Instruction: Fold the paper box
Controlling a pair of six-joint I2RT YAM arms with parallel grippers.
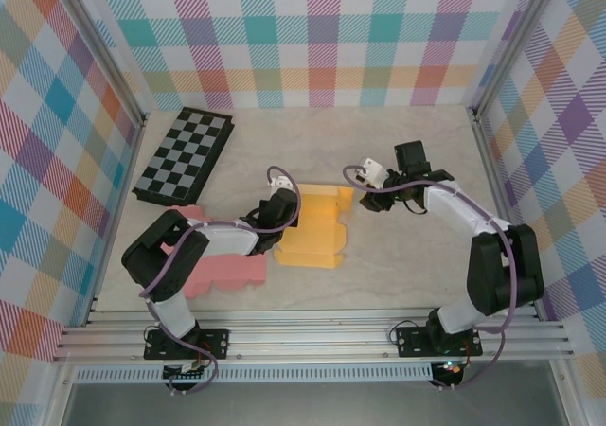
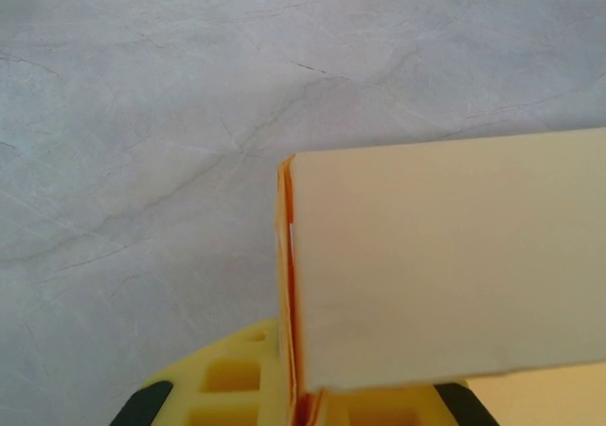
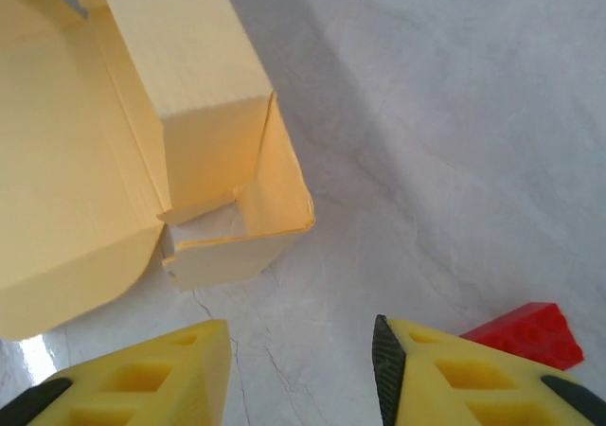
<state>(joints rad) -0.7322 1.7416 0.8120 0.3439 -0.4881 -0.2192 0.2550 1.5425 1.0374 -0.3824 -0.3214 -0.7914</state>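
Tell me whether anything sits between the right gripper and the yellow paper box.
Nothing visible does: only bare grey table separates the open right gripper from the yellow paper box. The small red block lies off to one side.

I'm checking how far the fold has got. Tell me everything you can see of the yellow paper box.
The paper box is thin, matte yellow-orange card, partly folded: a flat base panel, one raised side wall with a tucked corner, and a rounded flap lying open. It rests on the pale table, its left edge beside a pink sheet. The left gripper is shut on a doubled panel edge; the right gripper hangs open, apart from it.
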